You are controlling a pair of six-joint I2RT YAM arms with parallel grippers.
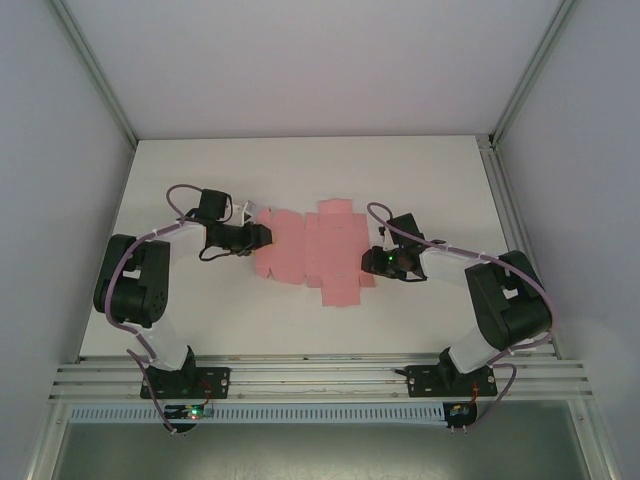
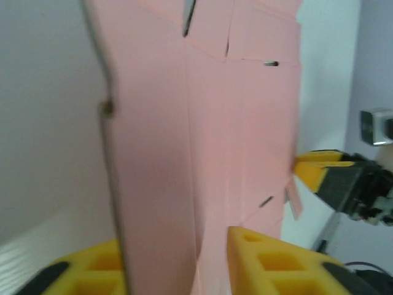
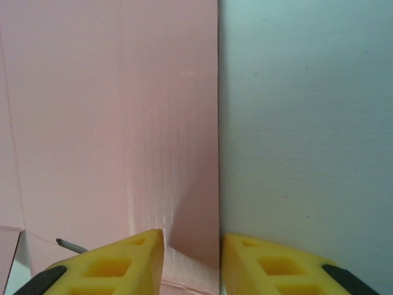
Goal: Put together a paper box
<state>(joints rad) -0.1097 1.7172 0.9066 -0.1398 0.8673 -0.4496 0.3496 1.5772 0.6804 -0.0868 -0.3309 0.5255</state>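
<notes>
The paper box (image 1: 310, 250) is a flat pink die-cut sheet lying mid-table. My left gripper (image 1: 266, 236) is at its left edge. In the left wrist view a left panel of the sheet (image 2: 153, 153) stands raised between the yellow fingers (image 2: 276, 261), covering the left finger's inner side. A narrow gap stays beside the right finger, so the left gripper (image 2: 196, 249) is open. My right gripper (image 1: 372, 262) is at the sheet's right edge, partly closed. One finger (image 3: 116, 264) rests over the pink sheet (image 3: 110, 123) and the other over bare table, with the right gripper (image 3: 191, 239) astride the edge.
The white table (image 1: 300, 170) is walled on the left, right and back by pale panels. A metal rail (image 1: 320, 375) runs along the near edge by the arm bases. In the left wrist view the right arm's yellow fingertip (image 2: 316, 169) touches the sheet's far edge.
</notes>
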